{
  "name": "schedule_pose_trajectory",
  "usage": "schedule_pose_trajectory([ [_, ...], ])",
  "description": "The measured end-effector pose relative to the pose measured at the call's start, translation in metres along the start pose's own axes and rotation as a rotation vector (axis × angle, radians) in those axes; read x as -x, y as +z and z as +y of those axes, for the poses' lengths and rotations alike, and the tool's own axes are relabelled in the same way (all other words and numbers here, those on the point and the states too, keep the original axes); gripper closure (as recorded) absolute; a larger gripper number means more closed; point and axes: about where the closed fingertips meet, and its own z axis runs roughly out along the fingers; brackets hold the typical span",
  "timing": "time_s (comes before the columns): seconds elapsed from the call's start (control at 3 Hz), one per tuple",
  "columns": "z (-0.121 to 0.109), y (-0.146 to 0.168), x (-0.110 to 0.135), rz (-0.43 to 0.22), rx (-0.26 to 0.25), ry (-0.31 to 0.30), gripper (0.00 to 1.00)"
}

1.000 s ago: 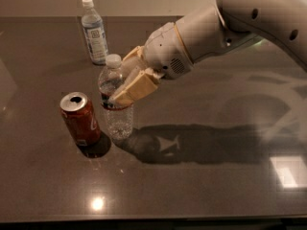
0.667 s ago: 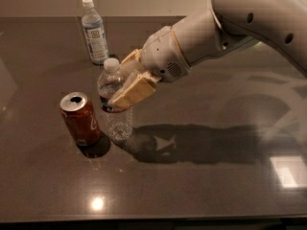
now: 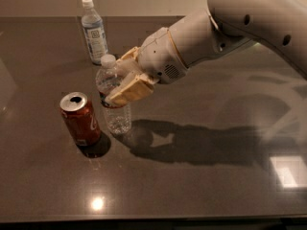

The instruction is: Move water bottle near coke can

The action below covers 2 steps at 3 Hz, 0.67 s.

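The clear ribbed plastic water bottle with a white cap stands upright on the dark brown glossy table, a little left of the middle of the view. Its base seems to rest on the surface. The gripper is at the middle part of this bottle, where the dark label band is. Its tan fingers are opening around the bottle: one lies across the front and the other passes behind, near the neck, so the bottle is between them but not pinched. The white arm comes in from the upper right corner and goes down to the left. The red aluminium coke can with a silver top stands upright just beside the bottle, on its left side and slightly nearer to the camera. I cannot tell if the two are touching. A second clear bottle with a large pale blue-white label stands upright farther back, well apart from the can. The dark shadow of the arm lies on the table to the right of the water bottle.
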Motion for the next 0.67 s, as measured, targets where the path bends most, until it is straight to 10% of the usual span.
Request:
schedule_pose_trajectory([
  [0.67,0.0011,0.0007,0.0019,0.001,0.001,-0.004,0.00],
])
